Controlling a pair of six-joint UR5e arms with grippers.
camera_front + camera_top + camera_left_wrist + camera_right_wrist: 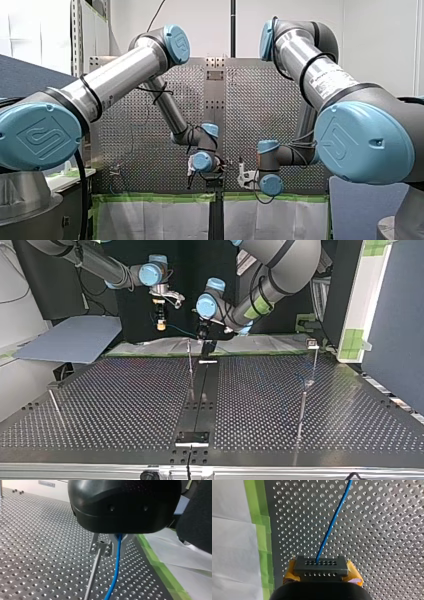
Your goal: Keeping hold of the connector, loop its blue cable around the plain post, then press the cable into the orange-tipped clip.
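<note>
— From behind the arms, what do you make out?
— The left arm (120,75) and the right arm (320,75) both bend down to the edge of the perforated table (260,100) by the green tape (155,197), with their wrists close together. It is too small there to read either tool.

— And from across the table?
— The right gripper (160,324) hangs above the far edge, at that view's left, with yellow at its tip. The left gripper (202,334) is near it and lower, just beside the top of a thin metal post (190,367) that stands by the black middle strip (200,405).

— The left wrist camera?
— The blue cable (115,565) comes out from under the black gripper body and runs over the table, beside the post but apart from it. That tool is pressed together on the cable.

— The right wrist?
— Plain enough there. The yellow pads (353,574) are pinched on either end of the dark connector (321,566), which is held above the table. The cable leaves a hole in the connector's top row and runs straight away ahead of the gripper. The tape and a white sheet (232,542) lie off to one side.
</note>
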